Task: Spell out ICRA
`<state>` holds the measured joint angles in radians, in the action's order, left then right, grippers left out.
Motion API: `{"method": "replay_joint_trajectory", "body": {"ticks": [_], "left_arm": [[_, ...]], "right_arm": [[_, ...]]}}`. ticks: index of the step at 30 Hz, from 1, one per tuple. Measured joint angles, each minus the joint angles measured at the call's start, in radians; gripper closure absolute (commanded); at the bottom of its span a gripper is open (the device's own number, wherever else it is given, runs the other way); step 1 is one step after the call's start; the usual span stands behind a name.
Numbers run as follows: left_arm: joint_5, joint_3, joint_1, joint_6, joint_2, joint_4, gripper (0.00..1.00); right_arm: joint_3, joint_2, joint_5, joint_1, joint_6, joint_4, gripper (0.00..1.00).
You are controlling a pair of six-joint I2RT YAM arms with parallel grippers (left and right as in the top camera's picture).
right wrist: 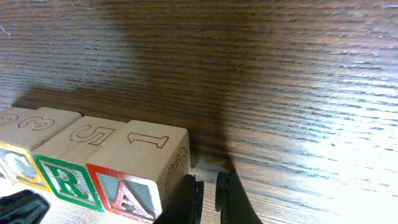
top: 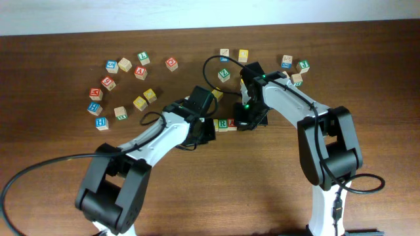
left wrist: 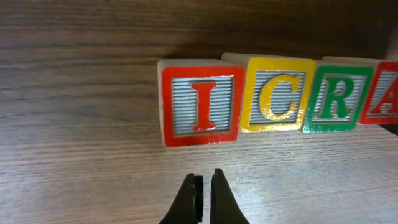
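i cube [left wrist: 199,106], c cube [left wrist: 277,93], r cube [left wrist: 336,96] and a cube [left wrist: 385,96] touch in 1 row on the bench [left wrist: 74,124]; left end effector [left wrist: 202,180] and right end effector [right wrist: 208,183] both pinched closed, empty.

Overhead, my left white-and-black jointed arm [top: 154,139] reaches forward and to the right from its base, and my right white-and-black jointed arm [top: 292,105] bends forward and to the left. The wrists sit close together near centre. I note the left black two-finger gripper [left wrist: 202,190] closed, fingers nearly touching. The right black two-finger gripper [right wrist: 209,193] is likewise closed, with a narrow slit between its tips.
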<state>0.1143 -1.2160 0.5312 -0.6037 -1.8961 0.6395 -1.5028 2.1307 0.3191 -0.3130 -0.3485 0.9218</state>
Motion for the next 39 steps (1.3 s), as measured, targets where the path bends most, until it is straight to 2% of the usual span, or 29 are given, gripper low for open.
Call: {"method": "replay_joint_trajectory", "body": {"ticks": [10,20,39], "left_arm": [[-0.033,0.0,0.0,0.0,-0.052,-0.01,1.0],[-0.034,-0.001,0.0,0.0,-0.058,-0.061,1.0],[-0.055,-0.001,0.0,0.0,-0.058,-0.065,1.0]], "right_arm": [[0.0,0.0,0.0,0.0,0.0,-0.001,0.96],[0.001,0.0,0.0,0.0,0.0,-0.001,0.96],[0.001,0.0,0.0,0.0,0.0,-0.001,0.96]]}}
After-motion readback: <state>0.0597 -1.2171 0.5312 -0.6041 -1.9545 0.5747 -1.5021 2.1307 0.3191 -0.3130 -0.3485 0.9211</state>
